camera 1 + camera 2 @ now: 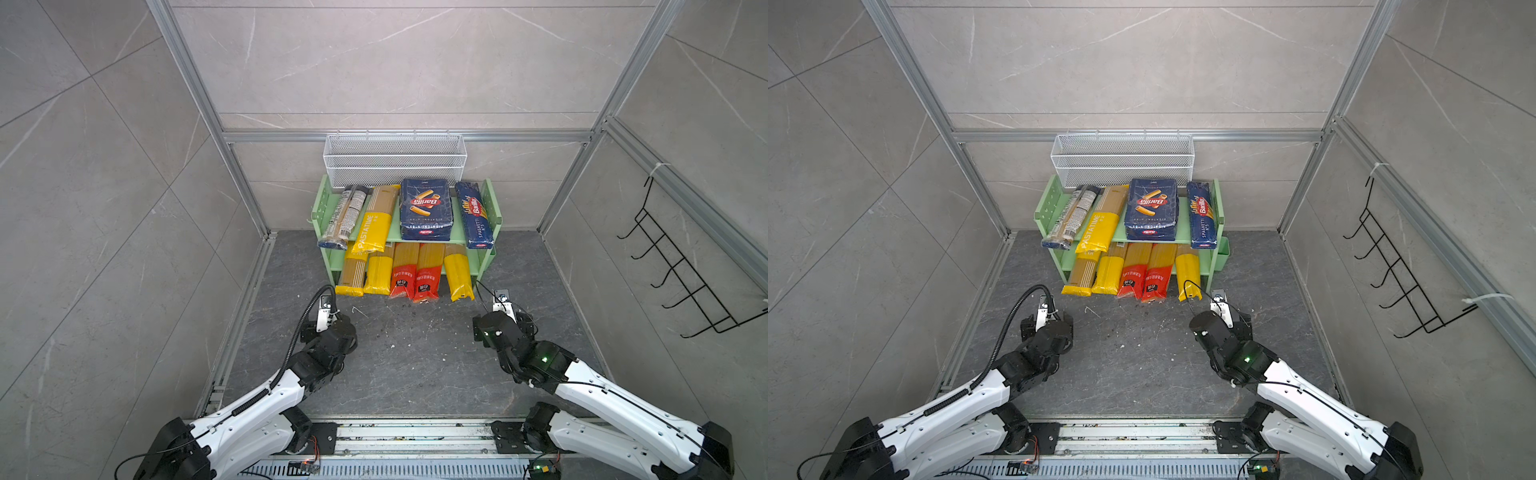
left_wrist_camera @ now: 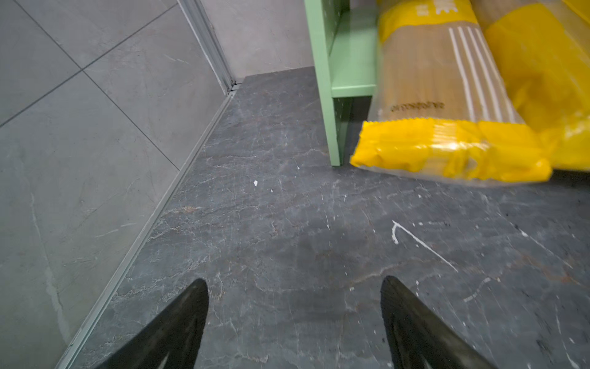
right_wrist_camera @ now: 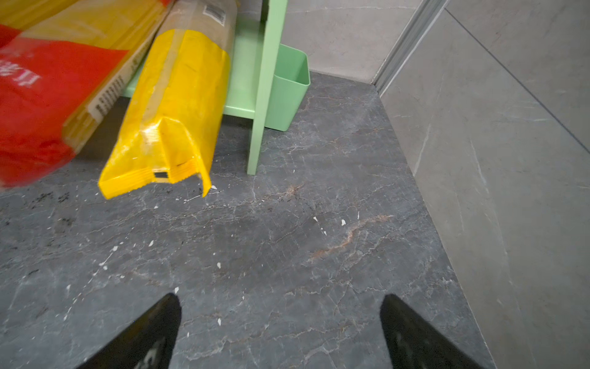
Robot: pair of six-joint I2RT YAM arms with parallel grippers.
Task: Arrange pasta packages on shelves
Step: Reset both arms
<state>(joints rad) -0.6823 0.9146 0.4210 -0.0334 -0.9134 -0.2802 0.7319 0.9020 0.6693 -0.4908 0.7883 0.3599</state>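
Left claw point(image 2: 294, 281): jaws wide apart, nothing between them; it hangs over the bare table point(image 2: 287, 207), in front of the left front leg of the rack point(image 2: 322, 80); the nearest pack is the yellow-ended bag point(image 2: 447, 150), which juts out past the lower board.

Right claw point(image 3: 281, 297): jaws spread wide, empty; it hangs over the table near the rack's right front leg; the nearest pack is the yellow bag point(image 3: 172, 105), overhanging the lower board, with the red bag point(image 3: 38, 105) just beside it; a green cup point(image 3: 287, 89) sits against the outer face of the rack's right panel.

Rack, in both top views: stands at the back of the table against the rear wall, between the two arms; all nine packs lie on it.

Upper board, left to right:
- clear bag point(image 1: 347, 214), angled, near end over the front edge;
- PASTATIME bag point(image 1: 376, 220), angled likewise, yellow end overhanging;
- wide Barilla pack point(image 1: 426, 208), flat, near the middle;
- narrow Barilla pack point(image 1: 473, 214), against the right panel, near end overhanging.

Lower board, left to right: yellow-ended bag; mid yellow bag point(image 1: 379, 274); second red bag point(image 1: 404, 274); red bag; yellow bag; all five lie side by side, near ends projecting forward of the board.

A white mesh basket point(image 1: 395, 160) hangs on the rear wall above the rack; a black hook rack point(image 1: 685, 270) hangs on the right wall, well apart.
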